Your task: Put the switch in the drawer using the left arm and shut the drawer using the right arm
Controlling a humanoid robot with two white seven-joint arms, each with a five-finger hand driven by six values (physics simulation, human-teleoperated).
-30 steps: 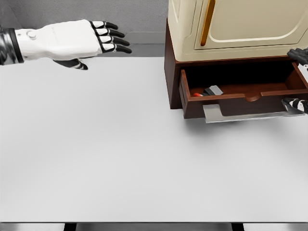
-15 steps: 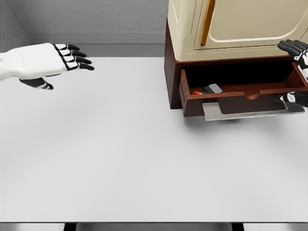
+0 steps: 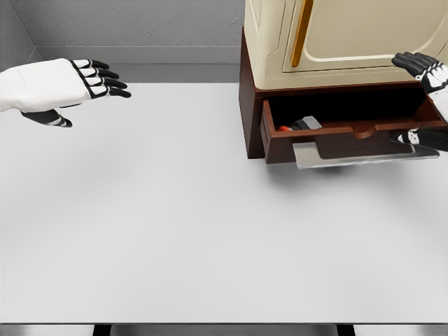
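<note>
At two o'clock the switch (image 3: 302,125) lies inside the half-open drawer (image 3: 350,137), right hand (image 3: 425,101) spread at its front edge, left hand (image 3: 66,87) open and empty at ten o'clock over the counter (image 3: 175,224), so closing's underway, needing a straight inward push.

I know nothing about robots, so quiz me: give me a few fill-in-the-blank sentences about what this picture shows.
1. The switch lies inside the ____ of the brown cabinet.
2. The drawer is partly ____, not yet pushed in.
3. The left hand hangs over the white table with fingers spread, holding ____.
4. The right hand is at the drawer's ____ end.

Missing words: drawer; open; nothing; right
</note>
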